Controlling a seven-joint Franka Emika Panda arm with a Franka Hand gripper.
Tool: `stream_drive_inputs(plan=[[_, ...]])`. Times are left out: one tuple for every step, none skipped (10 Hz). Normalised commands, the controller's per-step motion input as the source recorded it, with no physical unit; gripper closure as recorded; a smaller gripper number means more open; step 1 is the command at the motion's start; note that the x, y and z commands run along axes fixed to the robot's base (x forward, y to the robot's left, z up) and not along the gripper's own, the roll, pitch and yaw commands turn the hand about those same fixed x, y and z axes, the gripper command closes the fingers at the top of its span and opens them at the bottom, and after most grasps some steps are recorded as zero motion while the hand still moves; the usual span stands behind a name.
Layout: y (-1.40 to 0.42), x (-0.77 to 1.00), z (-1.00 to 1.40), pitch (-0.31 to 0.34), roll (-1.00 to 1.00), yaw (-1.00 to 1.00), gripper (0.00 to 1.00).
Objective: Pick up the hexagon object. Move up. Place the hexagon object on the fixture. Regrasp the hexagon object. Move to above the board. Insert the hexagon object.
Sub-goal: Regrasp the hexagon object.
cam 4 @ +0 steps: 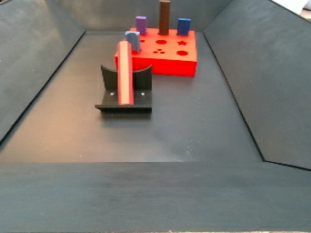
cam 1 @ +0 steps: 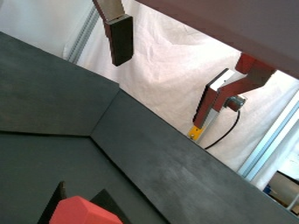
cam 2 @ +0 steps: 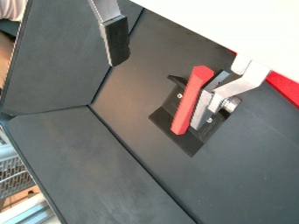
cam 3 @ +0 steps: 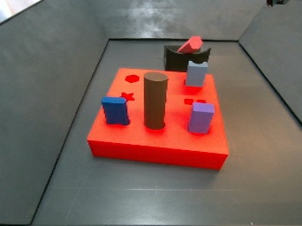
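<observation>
The salmon-pink hexagon object (cam 4: pixel 124 65) leans upright on the dark fixture (cam 4: pixel 125 98), in front of the red board (cam 4: pixel 170 56). In a side view only its tip (cam 3: pixel 192 42) shows above the fixture (cam 3: pixel 179 60), behind the board (cam 3: pixel 165 132). In a wrist view the hexagon object (cam 2: pixel 187 103) rests in the fixture (cam 2: pixel 176 122) below my gripper (cam 2: pixel 172 72). The gripper is open and empty, its fingers (cam 2: pixel 114 39) wide apart. In a wrist view the gripper (cam 1: pixel 173 74) shows over the rod's top (cam 1: pixel 82 211). Only a tip of the gripper shows in one of the side views.
The board carries a tall dark brown peg (cam 3: pixel 156 101), a blue block (cam 3: pixel 115 109), a purple block (cam 3: pixel 202 116) and a light-blue peg (cam 3: pixel 196 73). Dark sloping walls (cam 4: pixel 49 82) enclose the floor. A white cloth (cam 1: pixel 176 79) hangs beyond the wall.
</observation>
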Motion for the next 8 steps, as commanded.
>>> stream_drive_inputs(plan=[[0.04,0.04,-1.00,0.025,0.15,0.10,0.00],[0.04,0.05,-1.00,-0.016,0.12,0.09,0.00],[0.04,0.05,-1.00,-0.033,0.10,0.09,0.00],[0.04,0.06,-1.00,-0.058,0.07,0.07,0.00],[0.03,0.07,-1.00,-0.065,0.07,0.06,0.00],[0.03,0.08,-1.00,-0.072,0.07,0.03,0.00],[0.03,0.09,-1.00,-0.073,0.07,0.02,0.00],[0.03,0.10,-1.00,-0.065,0.07,0.01,0.00]])
